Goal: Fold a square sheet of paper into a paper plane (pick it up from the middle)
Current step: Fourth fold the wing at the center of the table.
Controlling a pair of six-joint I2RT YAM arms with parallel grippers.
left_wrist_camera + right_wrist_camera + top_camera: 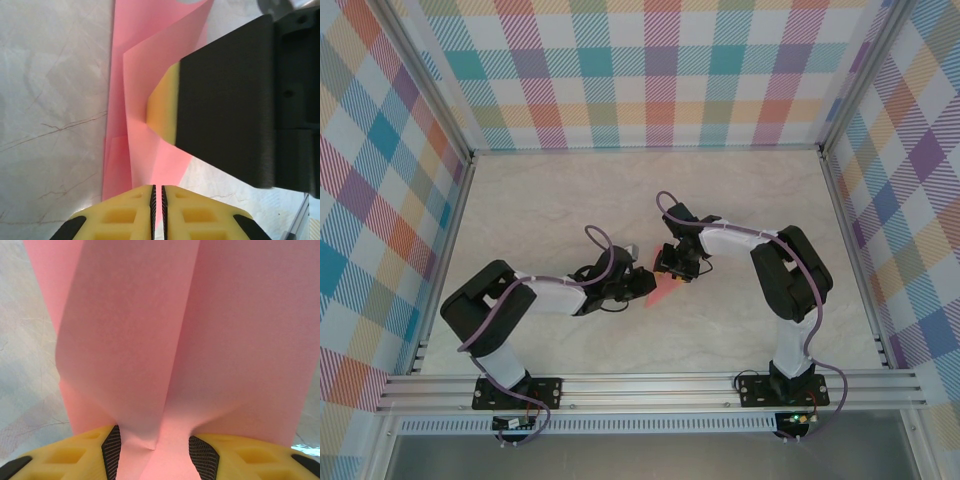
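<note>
Enclosure: plaid walls (650,70) on three sides, with an aluminium frame rail (650,385) along the near edge.
Table: pale marbled top (570,200). Both arm bases are bolted at its near edge.
Left arm (510,300): elbow out to the left, reaching in toward table centre.
Right arm (790,280): elbow out to the right, reaching in to meet the left one.
Paper sheet (660,290): salmon pink and partly folded, at table centre between the two grippers. A pointed end on the near side shows in the top view. Left wrist view shows overlapping layers with a long crease (150,90).
Left gripper (158,197): jaws nearly together, holding nothing yet, the sheet beyond the fingertips. Also seen at (626,280).
Right gripper (156,452): jaws part-way apart, with a loose raised fold of the sheet caught between them. Also seen at (676,262).
Right pads (111,450): ribbed black faces against the paper on both sides. In the left wrist view, one yellow finger (165,105) presses into the fold.
</note>
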